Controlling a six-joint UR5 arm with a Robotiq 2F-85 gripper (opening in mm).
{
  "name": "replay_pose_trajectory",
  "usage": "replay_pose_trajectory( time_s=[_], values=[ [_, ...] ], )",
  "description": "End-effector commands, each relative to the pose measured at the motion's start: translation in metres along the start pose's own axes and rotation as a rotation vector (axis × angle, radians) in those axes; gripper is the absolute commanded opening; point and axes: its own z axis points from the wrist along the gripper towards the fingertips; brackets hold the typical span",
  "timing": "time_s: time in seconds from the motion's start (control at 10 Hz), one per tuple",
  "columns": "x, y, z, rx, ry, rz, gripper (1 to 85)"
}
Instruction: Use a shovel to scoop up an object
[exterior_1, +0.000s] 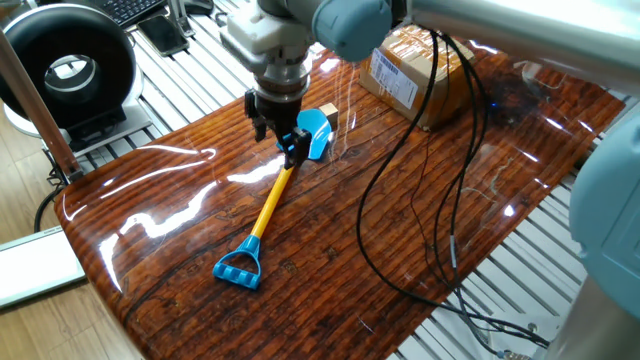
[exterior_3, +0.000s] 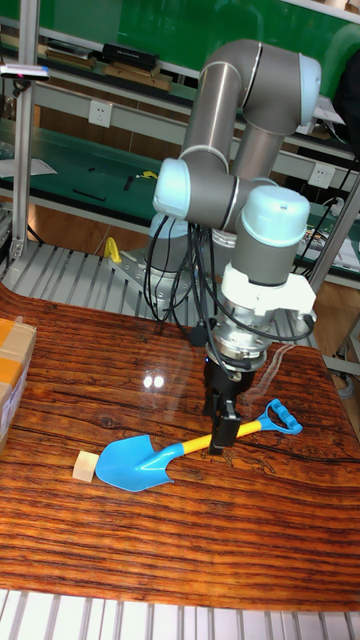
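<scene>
The shovel lies on the wooden table, with its blue blade (exterior_1: 316, 130) (exterior_3: 135, 463), yellow shaft (exterior_1: 268, 208) (exterior_3: 190, 444) and blue D-handle (exterior_1: 240, 268) (exterior_3: 283, 417). My gripper (exterior_1: 291, 150) (exterior_3: 221, 440) comes down from above and is open over the shaft just behind the blade. The object, a tiny tan cube (exterior_1: 329, 113) (exterior_3: 87, 466), sits on the table right at the blade's tip. The blade appears to rest on or just above the table surface.
A brown taped cardboard box (exterior_1: 415, 65) stands at the table's far side, and its edge shows at the left (exterior_3: 12, 375). Black cables (exterior_1: 440, 200) hang from the arm over the table's right half. A black round device (exterior_1: 68, 70) sits off the table's left.
</scene>
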Motion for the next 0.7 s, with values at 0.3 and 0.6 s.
replay_pose_trajectory(
  time_s=[0.3,0.6],
  values=[
    [-0.004,0.007,0.003,-0.021,-0.008,-0.133,72.3],
    [-0.007,0.011,0.003,-0.035,-0.020,-0.149,72.3]
  ],
)
